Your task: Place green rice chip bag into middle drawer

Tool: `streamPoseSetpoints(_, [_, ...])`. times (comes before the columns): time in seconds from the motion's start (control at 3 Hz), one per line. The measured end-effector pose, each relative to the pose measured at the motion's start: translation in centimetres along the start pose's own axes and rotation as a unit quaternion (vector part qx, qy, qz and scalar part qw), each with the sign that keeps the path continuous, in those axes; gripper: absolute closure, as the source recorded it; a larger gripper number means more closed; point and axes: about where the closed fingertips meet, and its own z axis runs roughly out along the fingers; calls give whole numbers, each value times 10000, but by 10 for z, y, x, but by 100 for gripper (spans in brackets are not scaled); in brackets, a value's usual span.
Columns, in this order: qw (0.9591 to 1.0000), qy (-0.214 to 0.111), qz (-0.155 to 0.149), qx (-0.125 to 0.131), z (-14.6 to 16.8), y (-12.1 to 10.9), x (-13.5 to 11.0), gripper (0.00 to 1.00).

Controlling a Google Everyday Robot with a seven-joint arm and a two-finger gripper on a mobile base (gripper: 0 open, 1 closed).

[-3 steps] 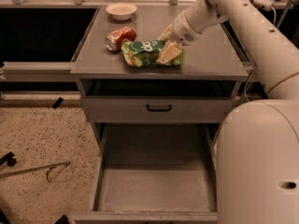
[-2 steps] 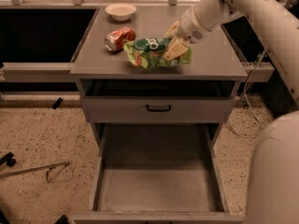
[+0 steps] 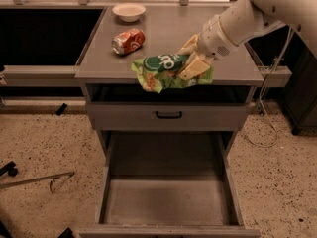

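My gripper (image 3: 192, 63) is shut on the green rice chip bag (image 3: 166, 72) and holds it over the front edge of the cabinet top (image 3: 163, 33), at its middle. The bag is crinkly light green with a dark-green logo patch and hangs a little past the edge. The white arm reaches in from the upper right. Below, a wide grey drawer (image 3: 166, 200) is pulled open toward me, with a bare flat floor. Above it is a shut drawer front with a small black handle (image 3: 168, 115).
A red-orange soda can (image 3: 128, 41) lies on its side on the cabinet top, left of the bag. A white bowl (image 3: 129, 11) stands at the back. A cable hangs at the cabinet's right side. A thin metal rod lies on the speckled floor at left.
The gripper has lifted the bag and carried it toward the front edge of the cabinet top, away from the can. The view has not shifted.
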Motion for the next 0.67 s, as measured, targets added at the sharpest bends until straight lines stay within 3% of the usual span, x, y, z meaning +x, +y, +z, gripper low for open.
streamPoseSetpoints(0.67, [9999, -89, -2, -58, 3, 4, 0, 100])
